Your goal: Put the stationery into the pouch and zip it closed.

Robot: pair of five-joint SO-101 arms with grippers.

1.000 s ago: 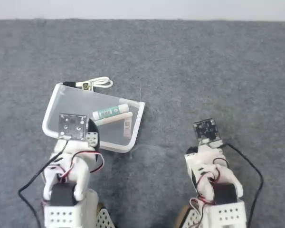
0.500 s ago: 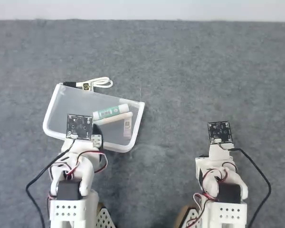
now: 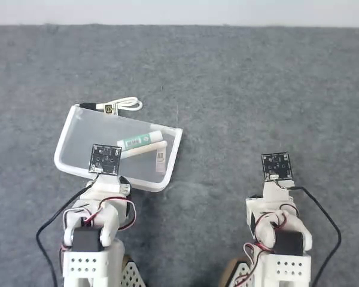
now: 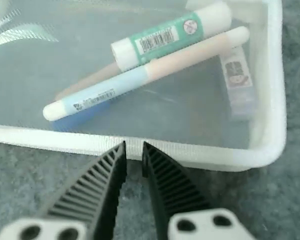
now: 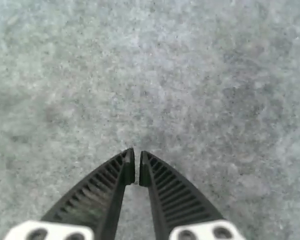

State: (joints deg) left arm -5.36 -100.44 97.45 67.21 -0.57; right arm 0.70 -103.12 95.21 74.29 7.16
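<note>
The translucent pouch (image 3: pixel 84 134) with white edging lies flat at the left. A coiled white cable lies at the far edge. Inside it are a green-labelled glue stick (image 4: pixel 165 35), a pale pen (image 4: pixel 145 75) and a small eraser (image 4: pixel 237 80). My left gripper (image 4: pixel 133 149) hovers just off the pouch's near edge (image 4: pixel 190 152), its fingers almost together and holding nothing. In the high view the left arm's wrist (image 3: pixel 105 160) covers that edge. My right gripper (image 5: pixel 136 164) is shut over bare carpet, well to the right of the pouch, with its wrist (image 3: pixel 277 167) pulled back.
Grey carpet (image 3: pixel 245 84) covers the whole table, with open room in the middle and on the right. Both arm bases (image 3: pixel 90 251) stand at the near edge, with cables trailing beside them.
The left wrist has come down and a little to the right, at the pouch's near edge. The right arm drew back and to the right a second ago, then stayed still.
</note>
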